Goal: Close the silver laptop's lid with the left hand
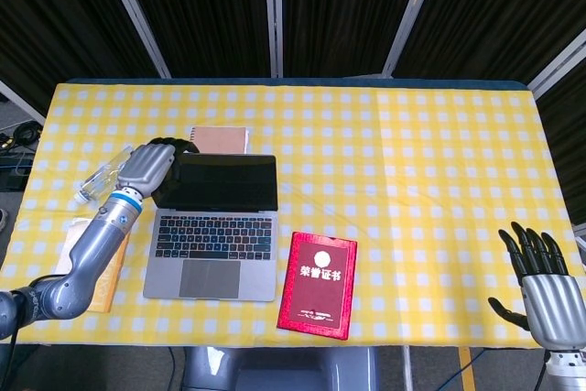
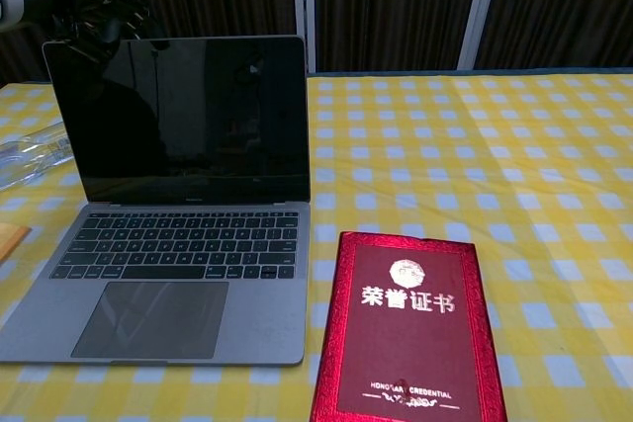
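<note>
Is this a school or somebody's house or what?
Probably a robot test room set up like a desk. A table under a yellow checked cloth holds an open silver laptop and a red certificate booklet, with dark curtains hung behind on metal poles.

- A worktop (image 1: 439,135) draped in a yellow-and-white checked cloth carries every item; dark panels stand behind it
- A silver laptop (image 1: 212,237) sits open on the left half, screen upright and dark; its keyboard faces the near edge
- A red certificate booklet (image 1: 318,284) with gold lettering lies flat just beside the laptop's right front corner
- A spiral notebook (image 1: 220,139) with a tan cover lies behind the laptop's lid
- A clear plastic bottle (image 1: 101,176) rests on its side left of the laptop; nearer the front edge lies an orange-and-white booklet (image 1: 103,283)
</note>
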{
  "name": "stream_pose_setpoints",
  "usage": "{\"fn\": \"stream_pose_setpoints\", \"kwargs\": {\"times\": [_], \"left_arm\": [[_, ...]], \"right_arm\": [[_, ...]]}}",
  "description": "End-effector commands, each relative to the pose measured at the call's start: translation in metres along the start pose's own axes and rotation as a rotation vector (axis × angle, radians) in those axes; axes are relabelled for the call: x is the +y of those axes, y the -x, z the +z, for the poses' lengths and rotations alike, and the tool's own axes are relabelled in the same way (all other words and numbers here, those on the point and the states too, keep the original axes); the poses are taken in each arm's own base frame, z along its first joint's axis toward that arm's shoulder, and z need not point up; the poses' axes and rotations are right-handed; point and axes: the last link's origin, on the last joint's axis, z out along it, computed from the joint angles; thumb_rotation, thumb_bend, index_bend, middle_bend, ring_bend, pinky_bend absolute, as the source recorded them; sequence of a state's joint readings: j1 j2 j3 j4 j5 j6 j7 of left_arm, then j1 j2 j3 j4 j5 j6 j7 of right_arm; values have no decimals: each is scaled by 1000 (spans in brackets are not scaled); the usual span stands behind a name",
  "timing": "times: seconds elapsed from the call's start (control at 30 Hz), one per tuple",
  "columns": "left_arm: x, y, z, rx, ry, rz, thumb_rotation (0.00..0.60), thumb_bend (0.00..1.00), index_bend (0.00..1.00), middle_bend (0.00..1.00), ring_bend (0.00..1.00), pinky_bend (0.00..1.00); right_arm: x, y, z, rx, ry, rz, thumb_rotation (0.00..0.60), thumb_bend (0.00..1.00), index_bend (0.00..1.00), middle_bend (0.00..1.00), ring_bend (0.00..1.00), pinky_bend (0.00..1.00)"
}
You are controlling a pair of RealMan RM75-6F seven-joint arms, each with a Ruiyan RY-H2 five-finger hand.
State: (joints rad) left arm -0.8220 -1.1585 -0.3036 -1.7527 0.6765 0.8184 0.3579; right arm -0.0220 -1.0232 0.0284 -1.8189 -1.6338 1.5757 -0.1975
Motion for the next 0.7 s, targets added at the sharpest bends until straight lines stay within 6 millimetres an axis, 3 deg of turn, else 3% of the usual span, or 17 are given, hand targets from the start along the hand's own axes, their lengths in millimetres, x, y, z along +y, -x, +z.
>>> {"fn": "stream_pose_setpoints", "kwargs": {"times": [0.03, 0.2, 0.7], "left_arm": [[1, -1, -1, -13, -5, -8, 600, 1000, 284, 259, 218, 252], [2, -3, -4, -25, -6, -23, 600, 1000, 296, 289, 292, 344], [6, -6, -27, -69, 29, -4, 600, 1000, 361, 338, 334, 384]], "right_arm": [[0, 0, 0, 1, 0, 0, 600, 0, 0, 0, 0, 0], [0, 0, 0, 2, 1, 0, 600, 0, 0, 0, 0, 0], [-1, 0, -2, 7, -1, -3, 600, 0, 0, 0, 0, 0]]}}
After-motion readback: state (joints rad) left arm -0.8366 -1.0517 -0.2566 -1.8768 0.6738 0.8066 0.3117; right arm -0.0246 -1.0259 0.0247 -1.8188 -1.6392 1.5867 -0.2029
